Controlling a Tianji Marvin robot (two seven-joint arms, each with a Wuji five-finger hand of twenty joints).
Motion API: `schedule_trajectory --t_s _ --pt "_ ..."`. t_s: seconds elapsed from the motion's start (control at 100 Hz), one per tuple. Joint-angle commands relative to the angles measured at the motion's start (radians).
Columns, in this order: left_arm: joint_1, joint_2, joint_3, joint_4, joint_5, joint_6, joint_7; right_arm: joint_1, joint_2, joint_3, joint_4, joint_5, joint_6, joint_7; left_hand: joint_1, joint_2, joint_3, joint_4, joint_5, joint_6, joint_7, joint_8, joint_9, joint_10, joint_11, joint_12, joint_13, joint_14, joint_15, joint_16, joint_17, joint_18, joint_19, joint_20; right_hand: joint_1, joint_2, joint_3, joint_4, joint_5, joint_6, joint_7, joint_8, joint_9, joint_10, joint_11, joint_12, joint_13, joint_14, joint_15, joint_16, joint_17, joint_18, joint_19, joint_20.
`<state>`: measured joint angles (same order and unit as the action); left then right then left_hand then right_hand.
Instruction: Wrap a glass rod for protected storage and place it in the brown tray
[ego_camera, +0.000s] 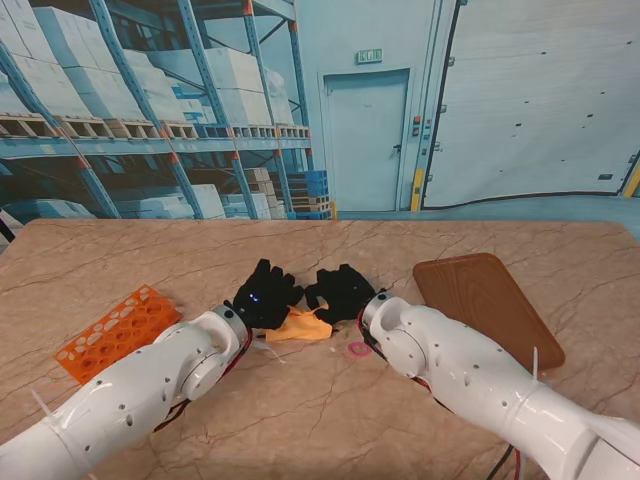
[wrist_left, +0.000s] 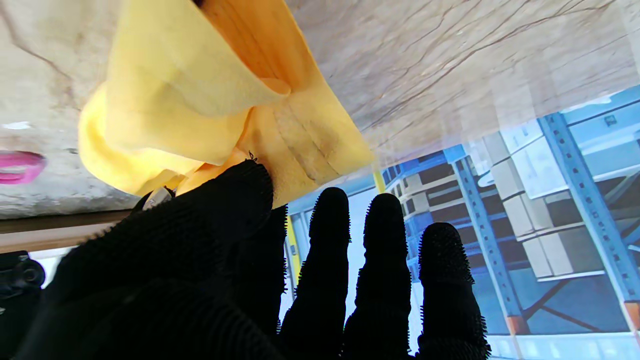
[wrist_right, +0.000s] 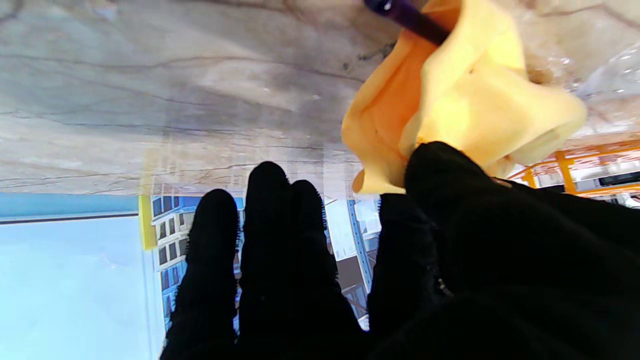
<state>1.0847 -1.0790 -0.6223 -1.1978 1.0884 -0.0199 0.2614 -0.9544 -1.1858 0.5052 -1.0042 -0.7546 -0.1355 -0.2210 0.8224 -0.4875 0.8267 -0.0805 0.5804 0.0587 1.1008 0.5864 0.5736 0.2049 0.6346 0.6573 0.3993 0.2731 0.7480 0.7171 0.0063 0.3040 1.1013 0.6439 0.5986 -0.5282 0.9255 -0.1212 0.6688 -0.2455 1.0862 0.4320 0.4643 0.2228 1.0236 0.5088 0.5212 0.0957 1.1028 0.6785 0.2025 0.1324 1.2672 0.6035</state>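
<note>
While both hands pinch one yellow cloth (ego_camera: 300, 327), one brown tray (ego_camera: 485, 305) waits.

You cannot see the glass rod itself anywhere; only a dark purple stub (wrist_right: 407, 17) pokes from the yellow cloth (ego_camera: 297, 327) in the right wrist view, cut off by the picture's edge. From the stand, the left hand (ego_camera: 264, 293) and right hand (ego_camera: 342, 290) cover the cloth's far part. The pink ring (ego_camera: 358, 349) is small but plain to see.
</note>
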Motion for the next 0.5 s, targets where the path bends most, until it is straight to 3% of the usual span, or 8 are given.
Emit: schedule_trajectory --t_s 0.0,0.25,0.42,0.49 --pt "0.021 0.013 -0.003 -0.019 0.009 -0.014 -0.01 -0.014 0.012 0.001 -0.019 -0.008 -0.015 0.012 -0.008 -0.054 0.029 -0.023 0.027 0.019 0.003 -0.013 0.015 -0.012 0.014 0.009 0.011 0.007 -0.013 -0.012 -0.004 0.021 0.016 0.013 0.028 0.005 0.031 -0.005 0.032 -0.027 0.0 0.0 0.016 -0.006 -0.006 -0.011 0.008 -0.007 -0.012 -0.012 -0.014 0.016 -0.009 -0.005" --pt "0.053 0.041 -0.021 -0.054 0.057 -0.074 -0.065 -0.027 0.04 0.003 -0.055 -0.028 -0.058 0.075 -0.016 -0.067 0.03 -0.036 0.044 0.006 -0.001 -0.028 0.001 -0.014 -0.013 -0.003 -0.009 -0.005 -0.05 -0.026 -0.012 0.023 -0.019 -0.003 -0.012 -0.064 0.073 -0.011 0.055 -0.014 -0.017 -0.01 0.024 -0.01 -0.019 -0.007 0.014 -0.004 -0.028 -0.01 -0.015 0.026 -0.033 0.003" --pt "0.053 0.045 -0.006 -0.051 0.055 -0.073 -0.089 -0.037 0.051 0.009 -0.075 -0.036 -0.073 0.098 -0.017 -0.076 0.025 -0.042 0.049 -0.005 -0.003 -0.036 -0.002 -0.014 -0.026 -0.01 -0.015 -0.004 -0.068 -0.034 -0.022 0.026 -0.043 -0.011 -0.137 -0.138 0.088 0.001 0.006 0.016 -0.038 -0.008 0.017 -0.013 -0.071 -0.014 0.006 -0.001 -0.086 -0.01 -0.024 0.04 -0.072 0.014" --pt "0.057 0.045 -0.01 -0.053 0.052 -0.072 -0.096 -0.056 0.059 0.038 -0.1 -0.044 -0.079 0.104 -0.018 -0.08 0.023 -0.045 0.05 -0.01 -0.004 -0.039 -0.005 -0.012 -0.031 -0.012 -0.02 -0.004 -0.074 -0.036 -0.026 0.029 -0.05 -0.013 -0.189 -0.135 0.074 0.005 0.002 0.032 -0.059 -0.001 0.016 -0.012 -0.078 -0.012 0.003 0.0 -0.096 -0.006 -0.03 0.046 -0.088 0.019"
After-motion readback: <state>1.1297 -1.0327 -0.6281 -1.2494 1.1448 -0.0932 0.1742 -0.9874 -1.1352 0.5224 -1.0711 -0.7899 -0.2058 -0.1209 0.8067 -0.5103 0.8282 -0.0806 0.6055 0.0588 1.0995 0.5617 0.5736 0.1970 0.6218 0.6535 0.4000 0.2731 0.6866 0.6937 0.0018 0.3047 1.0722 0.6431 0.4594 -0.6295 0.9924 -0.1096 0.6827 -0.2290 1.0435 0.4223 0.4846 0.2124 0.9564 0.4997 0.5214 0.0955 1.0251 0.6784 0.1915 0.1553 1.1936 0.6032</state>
